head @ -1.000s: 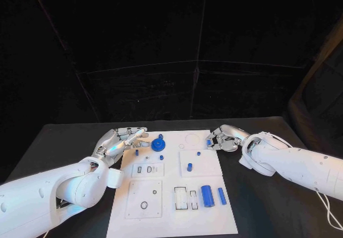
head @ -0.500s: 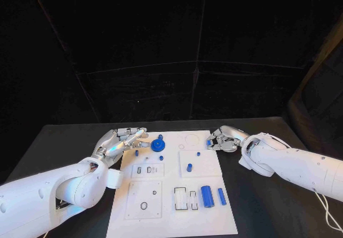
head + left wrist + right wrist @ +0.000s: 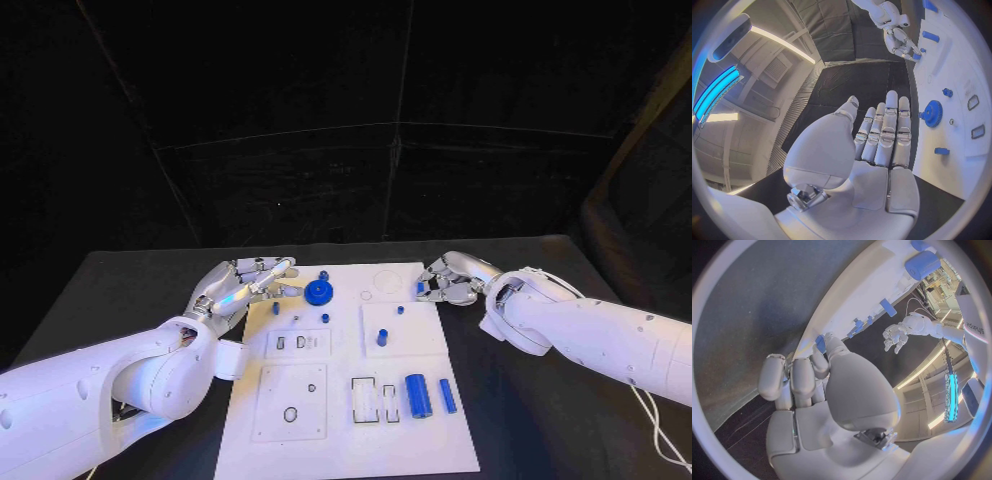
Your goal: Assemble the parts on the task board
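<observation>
White board (image 3: 346, 400) lies mid-frame on the black table (image 3: 130, 275), long axis running up and down the head view. Blue parts on it: a gear (image 3: 319, 292) in the upper left, small pegs (image 3: 326, 318) just below it, another peg (image 3: 382, 338) at centre, a fat cylinder (image 3: 418, 395) and a thin bar (image 3: 447, 395) side by side at lower right, next to open rectangular slots (image 3: 376, 399). Left hand (image 3: 245, 282) sits at the board's upper left edge, fingers apart and stretched toward the gear; its wrist view shows the palm bare and the fingers (image 3: 887, 132) straight, gear (image 3: 931, 113) just beyond the tips, not touched. It holds nothing. Right hand (image 3: 450, 280) is at the board's upper right edge, fingers curled in, with a small blue piece (image 3: 423, 288) at its fingertips; in the right wrist view that piece (image 3: 820, 344) shows between thumb and finger, but they are still closing, so I judge it not yet pinched. Step in hand, as I read it: the right hand is closing on a small part at the board's upper right edge, with the left hand waiting by the gear. Most parts lie loose, so the task looks early. Next move calls for finishing the grip, then lining the piece upright over its hole and lowering it straight; a tilt would jam it or drop it.
</observation>
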Controlling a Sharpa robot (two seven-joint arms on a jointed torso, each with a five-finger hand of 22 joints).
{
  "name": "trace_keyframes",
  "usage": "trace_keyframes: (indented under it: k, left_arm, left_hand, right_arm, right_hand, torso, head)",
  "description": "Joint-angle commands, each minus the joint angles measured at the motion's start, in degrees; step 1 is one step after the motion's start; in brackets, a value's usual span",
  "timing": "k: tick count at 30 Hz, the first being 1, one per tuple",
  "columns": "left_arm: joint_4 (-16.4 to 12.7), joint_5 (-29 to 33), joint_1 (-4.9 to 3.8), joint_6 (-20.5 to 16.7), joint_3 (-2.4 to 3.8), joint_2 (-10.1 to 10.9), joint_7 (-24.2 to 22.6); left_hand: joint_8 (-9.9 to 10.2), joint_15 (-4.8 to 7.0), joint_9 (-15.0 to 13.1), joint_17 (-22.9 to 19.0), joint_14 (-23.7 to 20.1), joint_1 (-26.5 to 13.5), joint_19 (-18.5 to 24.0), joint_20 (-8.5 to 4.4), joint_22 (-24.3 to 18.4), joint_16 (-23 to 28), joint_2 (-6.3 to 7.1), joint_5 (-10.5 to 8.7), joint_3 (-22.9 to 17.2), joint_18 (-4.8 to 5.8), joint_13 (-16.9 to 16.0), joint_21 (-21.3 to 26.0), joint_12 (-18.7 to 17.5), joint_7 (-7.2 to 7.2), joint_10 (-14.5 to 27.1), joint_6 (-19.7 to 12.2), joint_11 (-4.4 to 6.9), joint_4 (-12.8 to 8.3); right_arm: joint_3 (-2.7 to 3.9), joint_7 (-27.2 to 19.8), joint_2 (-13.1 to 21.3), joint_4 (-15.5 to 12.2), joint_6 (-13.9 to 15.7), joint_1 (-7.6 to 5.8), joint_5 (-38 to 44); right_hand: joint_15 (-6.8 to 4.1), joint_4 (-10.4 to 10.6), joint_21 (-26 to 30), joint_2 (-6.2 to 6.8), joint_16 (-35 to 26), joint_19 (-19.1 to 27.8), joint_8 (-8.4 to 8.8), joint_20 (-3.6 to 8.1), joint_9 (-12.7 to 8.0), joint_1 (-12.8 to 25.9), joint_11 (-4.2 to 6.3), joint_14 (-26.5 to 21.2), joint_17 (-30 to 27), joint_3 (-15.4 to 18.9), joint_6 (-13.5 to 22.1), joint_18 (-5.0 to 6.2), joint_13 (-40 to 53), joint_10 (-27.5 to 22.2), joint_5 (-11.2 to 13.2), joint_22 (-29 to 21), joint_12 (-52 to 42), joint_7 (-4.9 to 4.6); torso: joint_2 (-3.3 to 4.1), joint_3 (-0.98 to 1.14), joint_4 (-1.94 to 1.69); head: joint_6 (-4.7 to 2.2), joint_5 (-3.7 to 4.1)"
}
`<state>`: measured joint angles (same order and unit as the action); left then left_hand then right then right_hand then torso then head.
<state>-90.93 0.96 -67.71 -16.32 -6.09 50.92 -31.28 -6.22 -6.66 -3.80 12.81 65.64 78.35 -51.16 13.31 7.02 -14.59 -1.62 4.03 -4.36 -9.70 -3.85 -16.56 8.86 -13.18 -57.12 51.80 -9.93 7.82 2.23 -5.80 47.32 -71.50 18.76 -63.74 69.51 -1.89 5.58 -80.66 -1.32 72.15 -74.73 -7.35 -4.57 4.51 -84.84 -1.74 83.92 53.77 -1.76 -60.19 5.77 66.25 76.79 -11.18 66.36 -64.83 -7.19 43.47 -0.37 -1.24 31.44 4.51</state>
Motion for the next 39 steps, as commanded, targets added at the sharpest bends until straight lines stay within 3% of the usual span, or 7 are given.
trace_keyframes:
  k: [1, 7, 14, 17, 22, 36, 39]
  left_arm:
    - [0.0, -0.2, -0.06, 0.8, 0.05, 0.0, -0.3]
    - [-0.1, -0.2, -0.06, 0.7, 0.05, 0.1, -0.2]
    - [-0.3, -0.2, -0.09, 0.7, 0.05, 0.3, -0.1]
    - [-0.4, -0.1, -0.11, 1.0, 0.05, 0.3, 0.3]
    - [-0.3, 1.1, -0.15, 1.2, 0.06, 0.4, 0.6]
    - [0.0, 1.8, -0.26, 1.5, 0.07, 0.3, 0.8]
    - [0.2, 1.8, -0.33, 1.6, 0.07, 0.1, 0.8]
  left_hand:
    - [0.3, -0.05, 0.1, 0.2, -0.3, 0.4, -0.3, 0.01, -0.1, 0.3, -0.24, 0.15, 0.0, -0.82, 0.1, 0.4, -0.3, -0.29, 0.1, -0.3, -0.13, -0.4]
    - [0.3, -0.05, 0.1, 0.2, -0.3, 0.4, -0.3, 0.01, -0.1, 0.3, -0.24, 0.15, 0.0, -0.82, 0.1, 0.4, -0.3, -0.29, 0.1, -0.3, -0.13, -0.4]
    - [0.3, -0.05, 0.1, 0.2, -0.3, 0.4, -0.3, 0.01, -0.1, 0.3, -0.25, 0.15, 0.0, -0.82, 0.1, 0.4, -0.3, -0.29, 0.1, -0.3, -0.13, -0.4]
    - [0.3, -0.07, 0.1, 0.2, -0.4, 0.3, -0.3, 0.02, -0.2, 0.4, -0.26, 0.13, 0.1, -0.82, 0.1, 0.4, -0.3, -0.26, 0.1, -0.3, -0.12, -0.4]
    - [0.3, -0.09, 0.1, 0.3, -0.5, 0.2, -0.2, 0.04, -0.2, 0.4, -0.27, 0.11, 0.1, -0.81, 0.1, 0.5, -0.3, -0.23, 0.1, -0.3, -0.11, -0.4]
    - [0.3, -0.10, 0.1, 0.3, -0.5, 0.1, -0.2, 0.05, -0.2, 0.5, -0.29, 0.11, 0.1, -0.80, 0.1, 0.5, -0.4, -0.20, 0.1, -0.3, -0.11, -0.4]
    - [0.4, -0.13, 0.1, 0.3, -0.7, 0.1, -0.1, 0.07, -0.3, 0.6, -0.28, 0.12, 0.2, -0.79, 0.1, 0.6, -0.4, -0.18, 0.1, -0.3, -0.11, -0.4]
  right_arm:
    - [0.01, -1.8, -0.1, -0.2, 3.9, -0.06, -1.5]
    - [0.05, -1.8, 0.7, -2.2, 7.2, -0.10, -2.3]
    - [0.11, 1.6, 2.2, -7.7, 7.3, -0.70, -2.4]
    - [0.12, 4.1, 2.1, -10.4, 6.7, -1.17, -2.1]
    - [0.12, 10.0, -0.2, -13.8, 5.2, -1.57, -0.2]
    - [0.01, 18.2, -10.0, -14.7, -0.7, -1.27, 12.4]
    - [-0.84, 19.0, -11.6, -14.4, -1.4, -0.97, 14.3]
  right_hand:
    - [-0.64, -0.2, -0.4, -1.39, 0.5, -0.6, -0.74, 0.38, 0.5, -0.7, 0.28, 0.9, 0.6, -0.9, -1.8, -1.00, 1.1, 0.9, 0.8, 0.5, -1.0, 0.83]
    - [-0.80, -0.3, -0.5, -1.58, 0.6, -0.7, -0.85, 0.58, 0.5, -0.5, 0.44, 1.0, 0.9, -1.4, -2.2, -1.04, 1.5, 1.2, 0.9, 0.7, -1.4, 1.02]
    - [-0.86, -0.5, -0.5, -1.37, 0.5, -0.6, -0.61, 0.71, 0.4, -0.3, 0.47, 0.9, 0.6, -1.7, -2.0, -1.02, 1.2, 0.9, 1.0, 0.6, -1.0, 0.99]
    - [-0.86, -0.5, -0.5, -1.24, 0.5, -0.6, -0.44, 0.74, 0.3, -0.1, 0.42, 0.9, 0.5, -1.9, -1.9, -1.03, 1.1, 0.8, 1.0, 0.6, -0.8, 0.90]
    - [-0.73, -0.4, -0.3, -1.23, 0.0, -0.3, 0.13, 0.71, 0.0, 0.6, 0.22, 0.7, -0.4, -2.4, -1.3, -0.94, -0.2, -0.1, 1.2, 0.1, 0.8, 0.65]
    - [-0.68, -0.7, -0.1, -0.68, -0.1, 0.0, 0.34, 0.64, -0.1, 1.1, 0.20, 0.6, -0.5, -3.1, -1.5, -0.87, -1.4, -1.1, 0.8, -0.3, 2.4, 0.65]
    - [-0.68, -0.7, -0.1, -0.66, -0.1, 0.0, 0.34, 0.64, -0.1, 1.1, 0.20, 0.7, -0.4, -3.2, -1.6, -0.87, -1.3, -1.0, 0.7, -0.3, 2.3, 0.65]
  torso:
    - [0.00, -0.01, -0.06]
    - [-0.09, -0.10, -0.07]
    - [-0.08, -0.26, -0.29]
    - [-0.03, -0.22, -0.58]
    - [-0.39, -0.54, -1.15]
    - [-1.32, -1.17, -1.56]
    - [-1.52, -1.36, -1.59]
  head:
    - [0.06, 0.03]
    - [0.00, 0.01]
    - [-0.25, -0.06]
    - [-0.27, -0.34]
    - [0.42, -0.71]
    - [2.34, -2.23]
    - [2.53, -2.37]
